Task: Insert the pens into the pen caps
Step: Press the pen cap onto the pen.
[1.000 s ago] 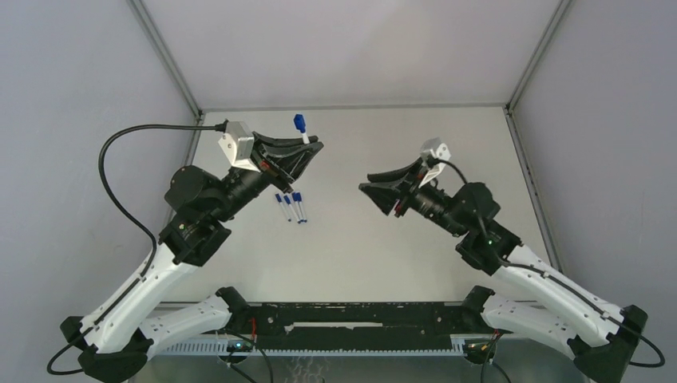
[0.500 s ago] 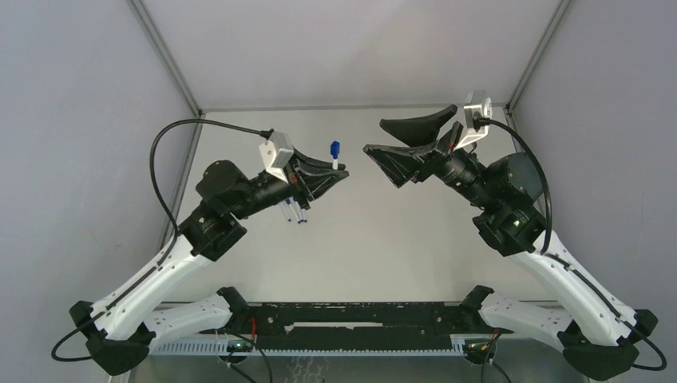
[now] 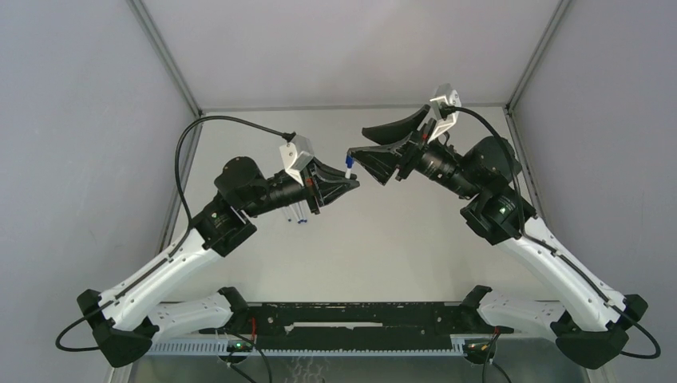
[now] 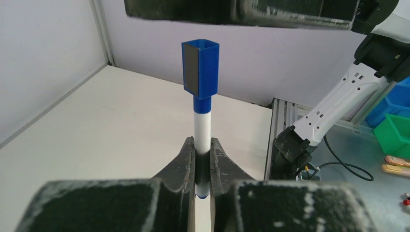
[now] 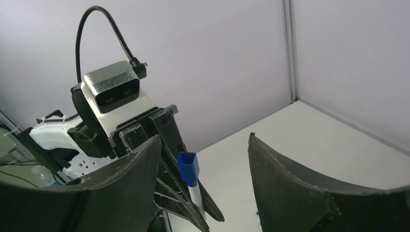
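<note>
A pale table [image 3: 399,239] sits between plain grey walls [image 3: 343,48], which meet at aluminium corner posts [image 3: 164,56]. A slotted white cable duct [image 3: 319,346] runs along the near edge. Off the table's side, a blue bin [image 4: 399,104] stands just beside a green bin [image 4: 391,137].

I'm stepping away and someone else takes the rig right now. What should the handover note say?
Left gripper: shut on a pen near its bare end, blue cap on the other end.
Right gripper: open, its jaws either side of that cap.
Other pens: on the table under the left arm, mostly hidden.
Done: cap on the held pen; whether fully seated, cannot tell.
Left: probably seat it, set it down, check the rest.
</note>
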